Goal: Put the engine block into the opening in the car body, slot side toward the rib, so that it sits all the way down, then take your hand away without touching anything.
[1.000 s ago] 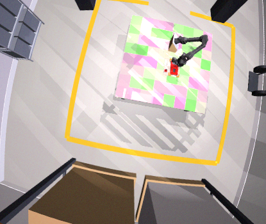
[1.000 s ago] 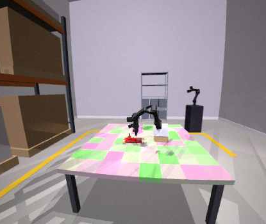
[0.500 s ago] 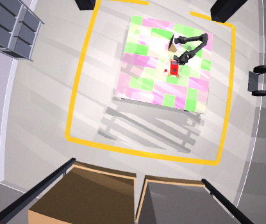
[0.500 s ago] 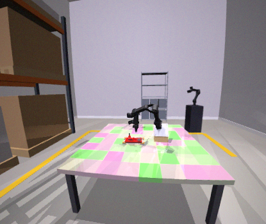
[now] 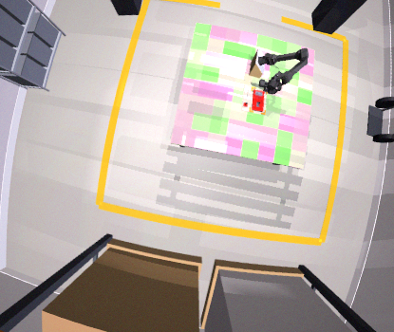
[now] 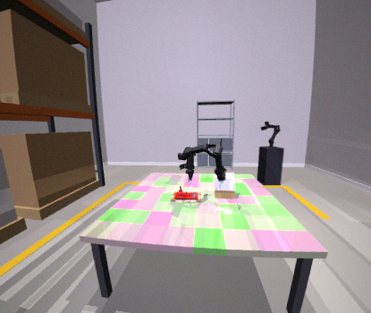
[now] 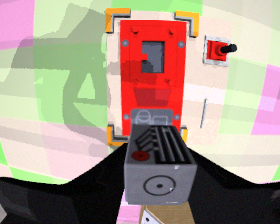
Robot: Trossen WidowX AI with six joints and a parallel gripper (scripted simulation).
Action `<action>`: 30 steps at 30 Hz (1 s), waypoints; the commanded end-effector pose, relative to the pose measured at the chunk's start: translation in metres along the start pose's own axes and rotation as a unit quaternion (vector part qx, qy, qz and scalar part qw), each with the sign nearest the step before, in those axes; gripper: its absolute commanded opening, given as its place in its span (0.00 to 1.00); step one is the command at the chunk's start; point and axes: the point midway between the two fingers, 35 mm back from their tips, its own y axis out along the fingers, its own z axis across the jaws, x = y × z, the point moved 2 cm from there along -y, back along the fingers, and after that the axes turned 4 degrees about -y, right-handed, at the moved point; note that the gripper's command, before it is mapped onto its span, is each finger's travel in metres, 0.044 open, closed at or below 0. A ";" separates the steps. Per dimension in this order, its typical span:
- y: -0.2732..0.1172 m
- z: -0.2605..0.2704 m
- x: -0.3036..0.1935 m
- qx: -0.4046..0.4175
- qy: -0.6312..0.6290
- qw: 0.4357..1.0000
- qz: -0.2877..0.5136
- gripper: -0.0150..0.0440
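Between black fingers, grey, slotted engine block (image 7: 160, 165)

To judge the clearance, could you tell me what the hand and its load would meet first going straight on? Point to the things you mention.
Pointing down, the hand (image 5: 262, 84) (image 6: 190, 178) (image 7: 153, 149) with the engine block (image 7: 160, 172) would probably meet the car body (image 5: 258, 96) (image 6: 184, 196) (image 7: 153, 95), though depth is unclear.
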 end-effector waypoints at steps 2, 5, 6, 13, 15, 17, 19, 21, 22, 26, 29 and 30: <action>0.009 -0.001 0.002 -0.002 0.000 1.000 0.001 0.25; 0.022 -0.001 0.005 -0.002 0.000 1.000 0.001 0.25; 0.027 -0.001 0.006 -0.002 0.000 1.000 0.001 0.25; 0.049 0.000 0.009 0.000 0.000 1.000 0.001 0.25; 0.048 0.000 0.008 -0.001 0.000 1.000 -0.006 0.25; 0.046 -0.001 0.007 -0.001 0.000 1.000 -0.015 0.25; 0.046 -0.001 0.006 -0.002 0.000 1.000 -0.020 0.25; 0.046 -0.001 0.004 -0.004 0.000 0.999 -0.034 0.25; 0.046 -0.001 0.003 -0.005 0.000 0.999 -0.045 0.25; 0.048 -0.001 -0.002 -0.012 0.001 0.995 -0.099 0.25; 0.050 -0.001 -0.007 -0.018 0.002 0.989 -0.146 0.25; 0.051 -0.001 -0.008 -0.020 0.002 0.987 -0.161 0.25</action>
